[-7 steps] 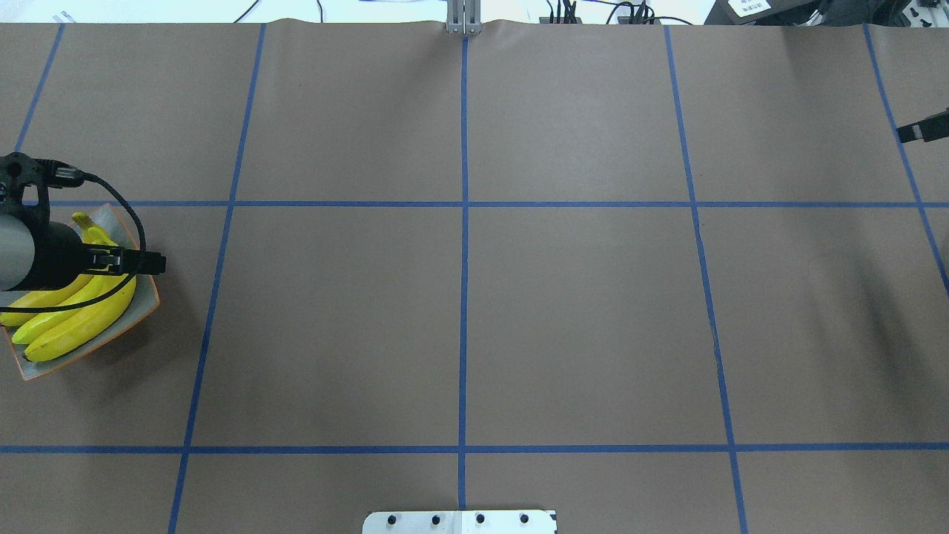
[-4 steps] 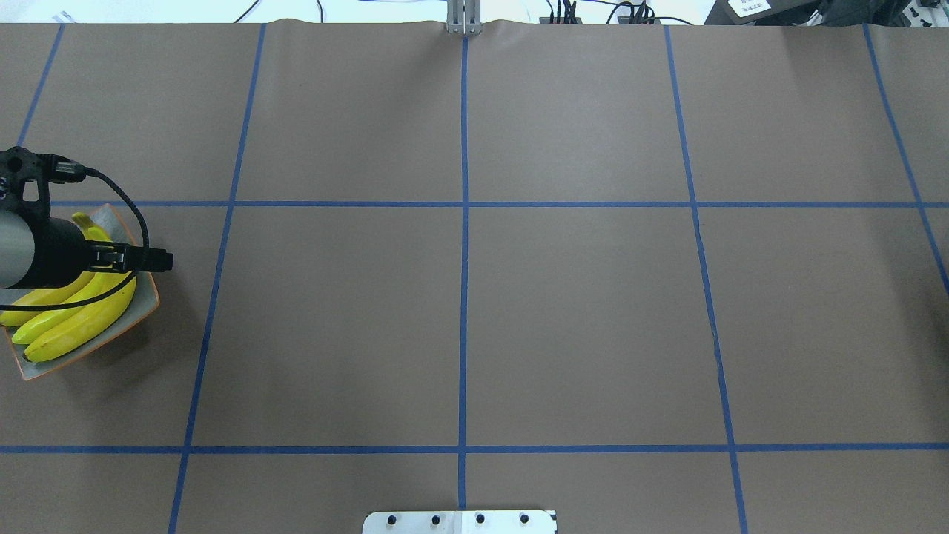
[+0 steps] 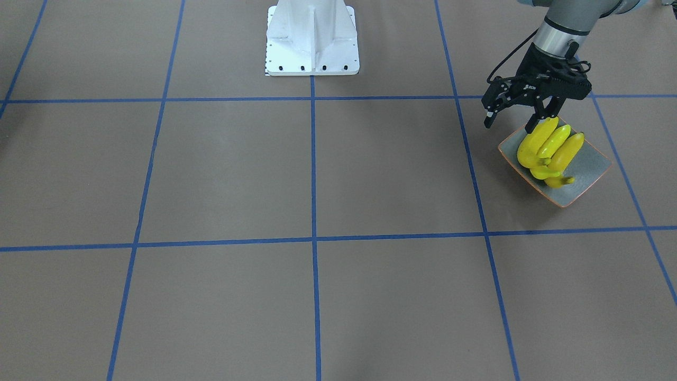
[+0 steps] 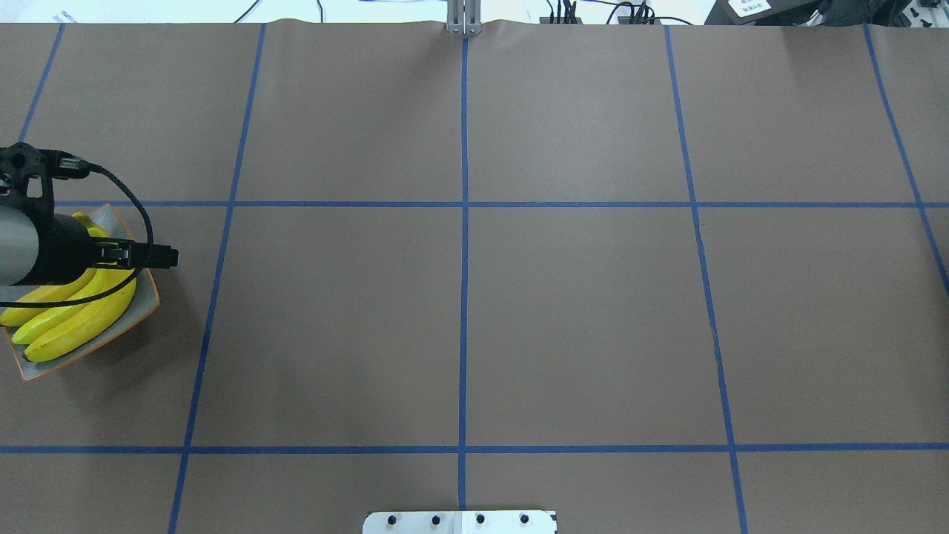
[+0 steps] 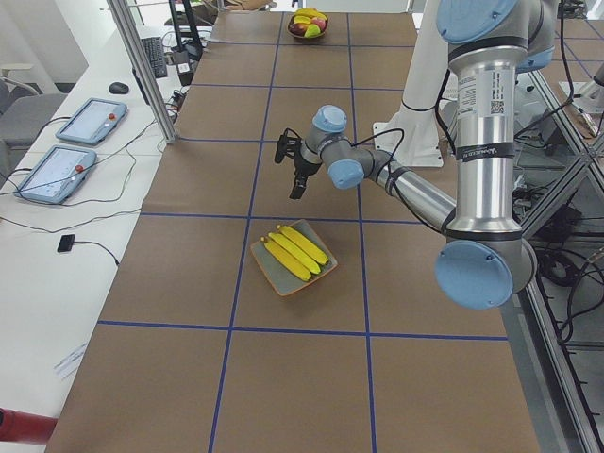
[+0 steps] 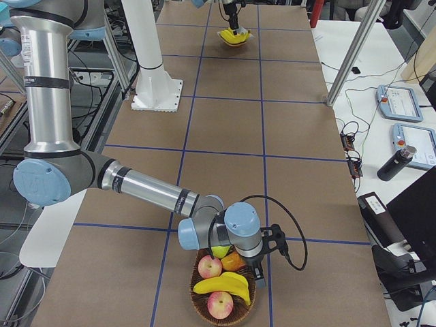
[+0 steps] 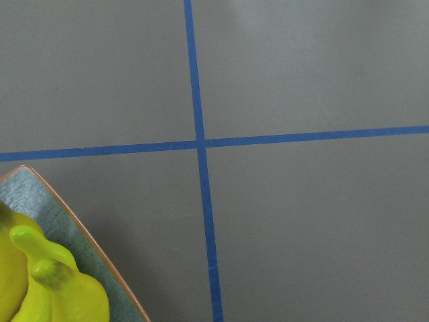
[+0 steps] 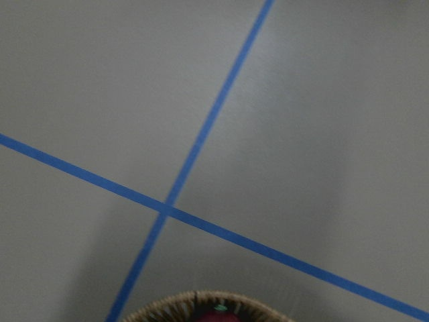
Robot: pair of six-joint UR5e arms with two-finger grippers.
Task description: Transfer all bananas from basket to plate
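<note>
Several yellow bananas (image 3: 547,151) lie side by side on the grey-green plate (image 3: 587,177) with an orange rim, at the table's left end. They also show in the overhead view (image 4: 74,319). My left gripper (image 3: 517,114) hovers open and empty over the plate's edge toward the table's middle. One banana (image 6: 219,285) lies in the wicker basket (image 6: 197,303) at the table's right end. My right gripper (image 6: 257,262) hangs at the basket's rim, open.
The basket also holds apples (image 6: 210,267) and other fruit. The white robot base (image 3: 312,39) stands at the middle of the near-robot edge. Blue tape lines divide the brown table (image 4: 578,319). Tablets and cables lie beyond the table's far edge.
My left gripper has drifted a little toward the table's middle, off the bananas. The right gripper's tip, at the overhead view's right edge a second ago, has left that view.
</note>
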